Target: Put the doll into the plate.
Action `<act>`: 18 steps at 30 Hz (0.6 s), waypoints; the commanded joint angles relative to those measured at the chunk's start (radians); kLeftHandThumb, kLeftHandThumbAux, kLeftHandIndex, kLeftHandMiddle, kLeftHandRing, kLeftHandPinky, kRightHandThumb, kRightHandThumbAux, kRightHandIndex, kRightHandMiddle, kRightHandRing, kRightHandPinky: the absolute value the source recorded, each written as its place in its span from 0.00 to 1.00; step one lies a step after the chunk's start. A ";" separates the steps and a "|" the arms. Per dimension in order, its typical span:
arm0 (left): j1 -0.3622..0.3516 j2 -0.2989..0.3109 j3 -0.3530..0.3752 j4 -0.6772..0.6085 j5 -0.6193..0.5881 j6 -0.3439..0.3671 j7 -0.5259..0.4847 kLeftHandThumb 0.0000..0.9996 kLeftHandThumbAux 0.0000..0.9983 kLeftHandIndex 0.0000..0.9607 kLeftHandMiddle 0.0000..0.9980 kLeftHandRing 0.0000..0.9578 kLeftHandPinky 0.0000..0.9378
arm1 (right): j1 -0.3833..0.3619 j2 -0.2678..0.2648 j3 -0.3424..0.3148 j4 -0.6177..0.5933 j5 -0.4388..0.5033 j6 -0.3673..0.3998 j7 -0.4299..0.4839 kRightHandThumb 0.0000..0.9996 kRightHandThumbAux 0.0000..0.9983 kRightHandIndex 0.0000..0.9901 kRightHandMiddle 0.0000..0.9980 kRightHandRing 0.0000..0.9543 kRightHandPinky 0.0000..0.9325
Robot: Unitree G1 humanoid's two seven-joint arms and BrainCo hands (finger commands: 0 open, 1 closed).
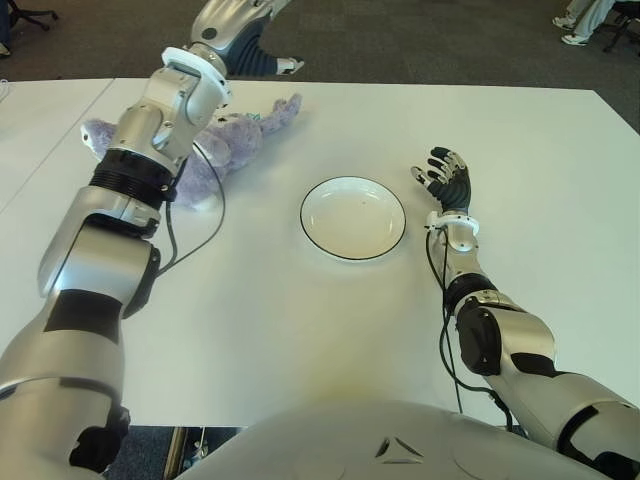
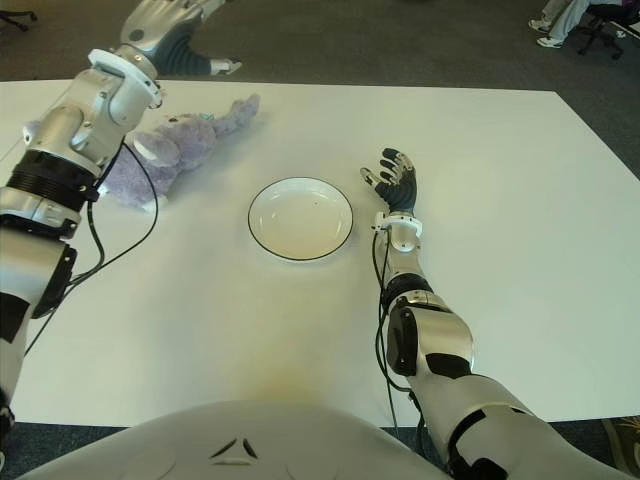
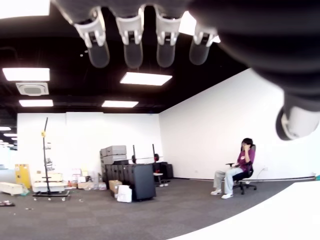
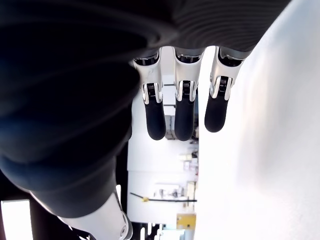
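Observation:
The doll (image 1: 232, 140) is a purple plush toy lying on the white table (image 1: 300, 330) at the far left. A white plate (image 1: 353, 218) with a dark rim stands empty at the table's middle, to the right of the doll. My left hand (image 1: 262, 58) is raised above and beyond the doll, near the table's far edge. In the left wrist view its fingers (image 3: 132, 52) are spread and hold nothing. My left forearm hides part of the doll. My right hand (image 1: 445, 175) shows just right of the plate, fingers (image 4: 184, 117) extended, nothing in it.
The table's far edge (image 1: 400, 88) meets dark carpet. Someone's legs and a chair base (image 1: 585, 22) show at the far right. The left wrist view shows a person (image 3: 239, 167) seated on an office chair across the room. A black cable (image 1: 205, 215) hangs from my left arm.

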 commanded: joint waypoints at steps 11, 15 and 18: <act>0.195 0.099 0.016 -0.134 0.059 0.071 0.010 0.21 0.34 0.00 0.08 0.08 0.00 | 0.213 0.066 -0.013 0.147 0.015 0.187 -0.010 0.28 0.90 0.24 0.23 0.24 0.26; 0.237 0.110 0.024 -0.146 0.064 0.098 0.022 0.22 0.34 0.00 0.09 0.09 0.00 | 0.213 0.066 -0.017 0.147 0.019 0.187 -0.005 0.29 0.90 0.24 0.24 0.25 0.27; 0.254 0.121 0.027 -0.144 0.064 0.114 0.016 0.24 0.35 0.00 0.08 0.07 0.00 | 0.214 0.067 -0.021 0.147 0.024 0.185 0.001 0.31 0.89 0.25 0.25 0.25 0.27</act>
